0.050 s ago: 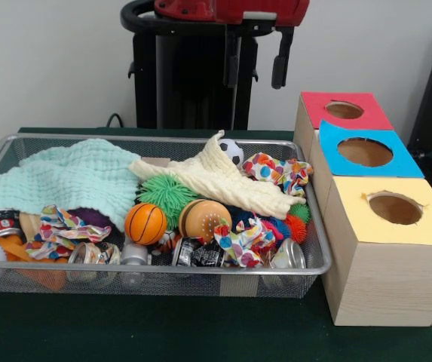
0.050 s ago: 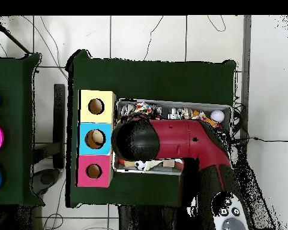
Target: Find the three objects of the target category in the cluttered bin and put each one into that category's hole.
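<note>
No legible text, label, brand or number on anything in either view.

In the front view, the wire bin [image 1: 317,265] lay just left of the row of three boxes [image 1: 385,264], each box holding a hole [image 1: 395,209] in its top. Inside the bin, a cloth [image 1: 72,177] covered the left part. A knitted cloth [image 1: 223,181] lay across the middle, with a basketball [image 1: 145,223] before it.
</note>
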### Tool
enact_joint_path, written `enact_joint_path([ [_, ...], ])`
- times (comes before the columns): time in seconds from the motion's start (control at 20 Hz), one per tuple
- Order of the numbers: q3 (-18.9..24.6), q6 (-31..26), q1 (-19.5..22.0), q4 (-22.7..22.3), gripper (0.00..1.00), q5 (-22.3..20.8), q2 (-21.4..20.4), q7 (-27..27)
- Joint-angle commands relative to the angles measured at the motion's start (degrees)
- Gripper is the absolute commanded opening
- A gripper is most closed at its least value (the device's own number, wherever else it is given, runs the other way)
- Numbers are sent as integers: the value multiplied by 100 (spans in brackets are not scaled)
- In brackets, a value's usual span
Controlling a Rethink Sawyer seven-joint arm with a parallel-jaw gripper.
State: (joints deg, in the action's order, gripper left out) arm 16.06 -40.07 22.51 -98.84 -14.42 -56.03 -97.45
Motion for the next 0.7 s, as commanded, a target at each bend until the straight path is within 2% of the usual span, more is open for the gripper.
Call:
enact_joint_path([
  [0.05,-118,-28,225,-388,100,-61,290,-314],
  [0.7,-139,288,190,-331,100,-173,530,-471],
])
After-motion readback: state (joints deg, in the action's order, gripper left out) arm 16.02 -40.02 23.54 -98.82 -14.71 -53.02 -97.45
